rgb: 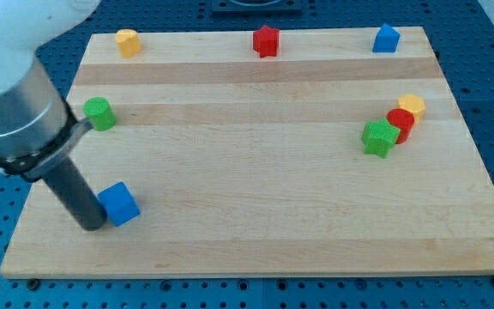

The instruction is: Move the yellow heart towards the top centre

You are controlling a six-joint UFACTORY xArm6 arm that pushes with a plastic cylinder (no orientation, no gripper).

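Yellow heart: the small yellow heart-shaped block (128, 42) sits at the far left of the pale wooden bench (256, 197), just inside its far edge, with nothing touching it.
Far row: a red star-shaped block (266, 40) stands at the middle of the far edge, well to the right of the yellow heart; a blue block with a peaked top (386, 39) stands further right along the same edge.
Left side: a green round block (100, 113) lies nearer than the yellow heart, close to the left edge, and the arm's metal collar overlaps the edge of it in this view.
My tip: the lower end of the dark rod, my tip (92, 227), rests on the bench at the near left, touching or all but touching the left face of a blue cube (119, 204).
Claw: the arm carries no claw, only the straight rod, so nothing is held.
Tip to heart: my tip is well apart from the yellow heart, with the green round block lying between them along the left side.
Right cluster: a green star-like block (379, 137), a red round block (400, 122) and a yellow block (412, 106) whose shape I cannot make out sit pressed together in a slanting line near the right edge, the yellow one farthest.
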